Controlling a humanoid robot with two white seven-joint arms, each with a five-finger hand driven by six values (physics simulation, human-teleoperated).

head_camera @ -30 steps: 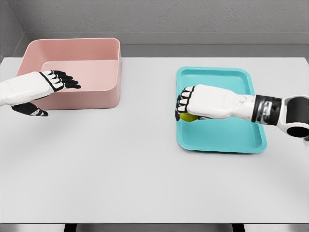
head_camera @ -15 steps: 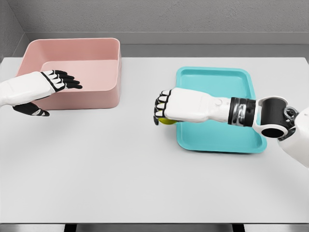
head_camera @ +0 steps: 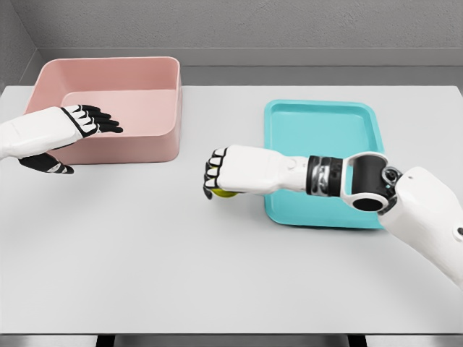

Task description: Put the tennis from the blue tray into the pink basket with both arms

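— Where do we see the small yellow-green tennis ball (head_camera: 223,192)?

— Under our right hand (head_camera: 230,172), whose fingers are curled around it, above the white table (head_camera: 217,275) just left of the flat blue plastic tray (head_camera: 322,130).

— And our left hand (head_camera: 54,130)?

— Fingers spread, holding nothing, far left of that tray, over the front wall of the pink rectangular plastic basket (head_camera: 145,94).
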